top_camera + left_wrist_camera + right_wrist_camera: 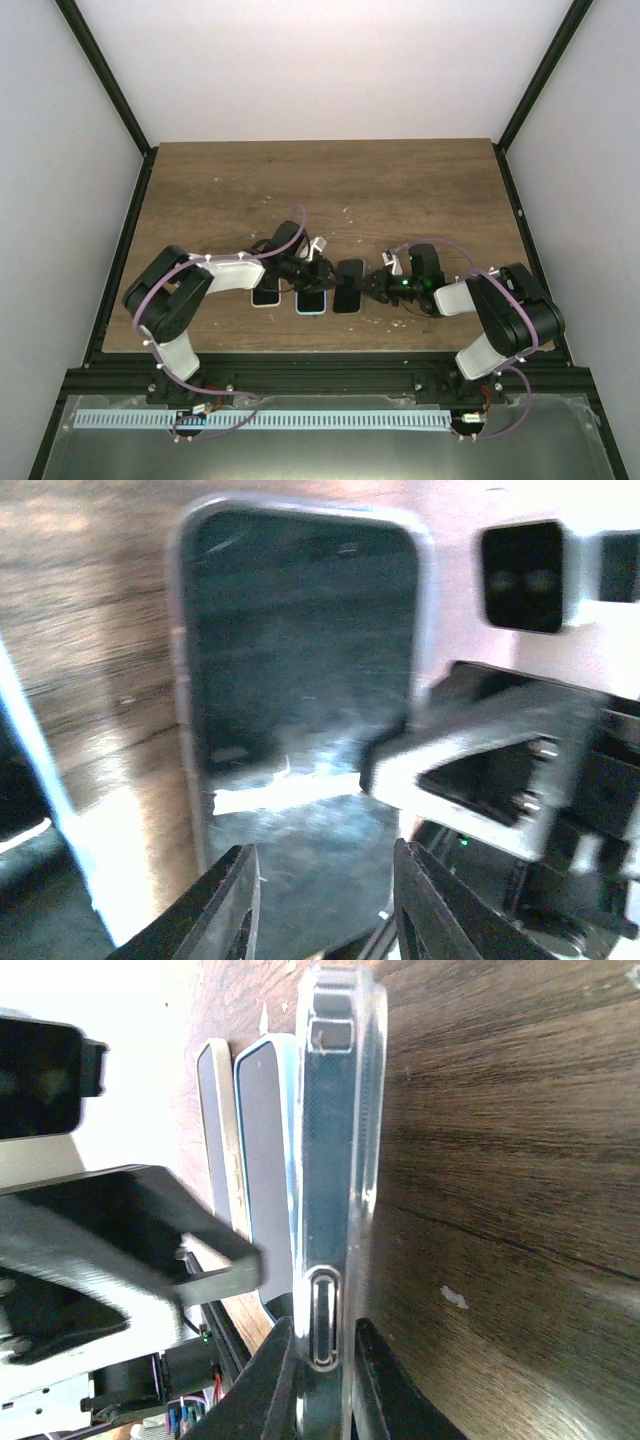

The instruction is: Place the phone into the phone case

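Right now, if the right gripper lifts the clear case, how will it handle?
The clear case probably flexes: thin, see-through rim. Its glossy edge is likely slippery. Pinched at one long side only by the right gripper, it may pivot.

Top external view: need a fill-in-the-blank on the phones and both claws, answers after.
1. The claw pinching the dark phone belongs to the ___ arm.
2. The left claw has its jaws ___.
3. The handset just left of the dark phone has a light ___ rim.
4. Counting the white-edged handset, ___ phone-shaped items line up side by side.
Answers: right; open; blue; three.
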Controlling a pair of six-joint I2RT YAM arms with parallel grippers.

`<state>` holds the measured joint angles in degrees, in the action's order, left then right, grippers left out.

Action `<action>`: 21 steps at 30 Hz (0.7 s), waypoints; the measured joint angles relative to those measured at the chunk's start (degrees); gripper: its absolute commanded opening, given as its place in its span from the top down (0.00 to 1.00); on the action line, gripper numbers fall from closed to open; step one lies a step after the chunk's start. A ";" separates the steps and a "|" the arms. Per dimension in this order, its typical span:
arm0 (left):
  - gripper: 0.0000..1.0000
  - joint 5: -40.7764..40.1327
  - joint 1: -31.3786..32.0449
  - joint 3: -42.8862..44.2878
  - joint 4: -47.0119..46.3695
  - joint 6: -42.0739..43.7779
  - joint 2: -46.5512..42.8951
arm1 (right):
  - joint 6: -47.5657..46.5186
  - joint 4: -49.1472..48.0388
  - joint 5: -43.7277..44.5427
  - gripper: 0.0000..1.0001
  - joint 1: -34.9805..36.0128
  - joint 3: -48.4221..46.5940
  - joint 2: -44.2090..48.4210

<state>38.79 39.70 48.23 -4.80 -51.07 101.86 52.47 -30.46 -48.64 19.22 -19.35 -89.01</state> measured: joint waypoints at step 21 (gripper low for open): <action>0.23 10.49 -17.18 -0.76 5.01 3.56 -27.98 | 2.69 -4.15 -9.81 0.95 2.95 -3.76 14.08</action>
<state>49.28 22.52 47.46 0.21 -47.51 73.89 55.16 -34.61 -58.46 22.17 -23.11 -74.94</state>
